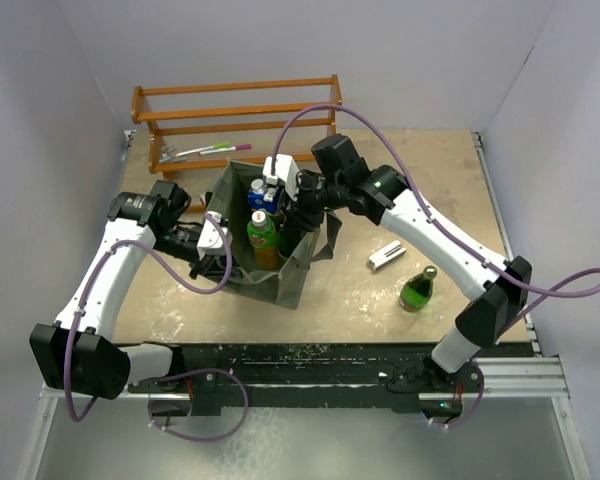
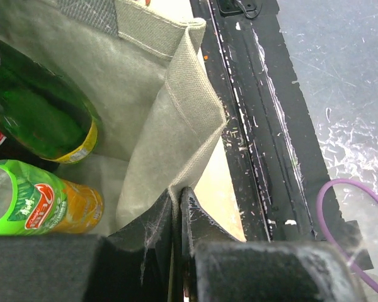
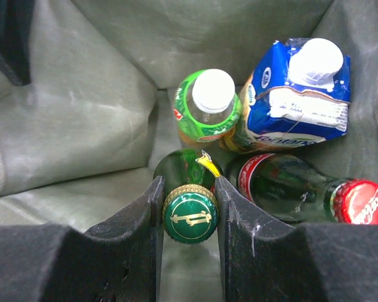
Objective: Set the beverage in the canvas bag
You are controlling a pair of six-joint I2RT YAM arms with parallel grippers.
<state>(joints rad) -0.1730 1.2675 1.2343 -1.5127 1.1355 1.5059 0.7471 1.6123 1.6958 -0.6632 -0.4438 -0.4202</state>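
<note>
Reaching down into the canvas bag (image 2: 176,94), right gripper (image 3: 189,189) clamps green bottle (image 3: 189,219); left gripper (image 2: 176,201) pinches its rim

White-and-black arms (image 1: 110,278), looping purple cables (image 1: 325,107).

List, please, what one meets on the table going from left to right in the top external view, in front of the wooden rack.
From the left: boxy grey-green canvas bag with drinks inside → small white flat object → dark green glass bottle, standing alone on the table.
</note>
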